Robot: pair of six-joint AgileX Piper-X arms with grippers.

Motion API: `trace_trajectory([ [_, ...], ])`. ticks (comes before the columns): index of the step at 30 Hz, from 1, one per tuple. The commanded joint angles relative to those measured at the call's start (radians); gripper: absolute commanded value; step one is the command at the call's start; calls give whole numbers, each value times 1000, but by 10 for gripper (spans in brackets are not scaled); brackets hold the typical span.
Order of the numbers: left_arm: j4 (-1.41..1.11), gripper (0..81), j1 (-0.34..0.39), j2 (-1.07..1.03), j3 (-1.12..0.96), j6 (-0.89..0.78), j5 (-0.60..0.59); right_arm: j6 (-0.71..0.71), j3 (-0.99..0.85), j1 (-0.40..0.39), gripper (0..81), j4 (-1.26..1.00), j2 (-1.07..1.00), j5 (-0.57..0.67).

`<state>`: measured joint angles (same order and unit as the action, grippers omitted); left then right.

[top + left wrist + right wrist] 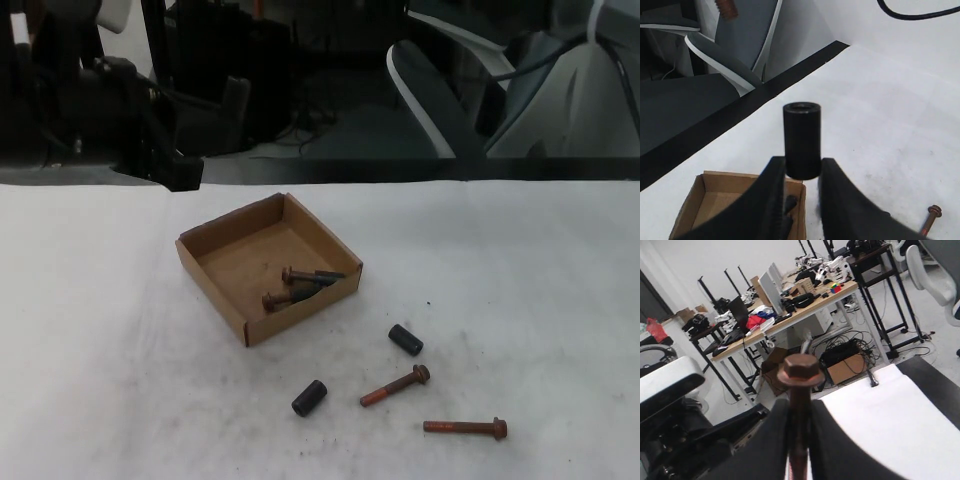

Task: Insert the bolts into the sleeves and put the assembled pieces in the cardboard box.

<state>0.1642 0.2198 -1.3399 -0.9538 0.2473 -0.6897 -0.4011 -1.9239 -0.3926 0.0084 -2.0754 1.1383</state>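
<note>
Five bolts and five sleeves are counted. Two assembled pieces [305, 273] [285, 297] are seen lying side by side in the box [300, 313], each a rusty bolt with a dark sleeve on its shank. The box stands on the white bench [540, 280]. Two loose sleeves [405, 339] [309, 397] lie on the bench in front of the box, well apart; two loose bolts [395, 385] [465, 428] lie near them, one between the sleeves and one nearer the bench's front edge.

The left gripper [802, 167] is clamped on the held sleeve [801, 135]; one end is gripped between the fingers, and the open bore shows at the free end. The right gripper [799, 410] is closed on the held bolt [800, 371]; the shank is gripped, and the flanged hex head stands clear of the fingertips.
</note>
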Motion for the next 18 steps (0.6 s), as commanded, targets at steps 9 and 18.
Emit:
trace_trajectory([
  [9, -41, 8, 0, 11, -2, 7, 32, -13, -11, -16, 2, -8, 18, 35],
  [18, -41, 8, 0, -7, -2, 7, 33, -27, -8, -33, 2, 1, 18, 60],
])
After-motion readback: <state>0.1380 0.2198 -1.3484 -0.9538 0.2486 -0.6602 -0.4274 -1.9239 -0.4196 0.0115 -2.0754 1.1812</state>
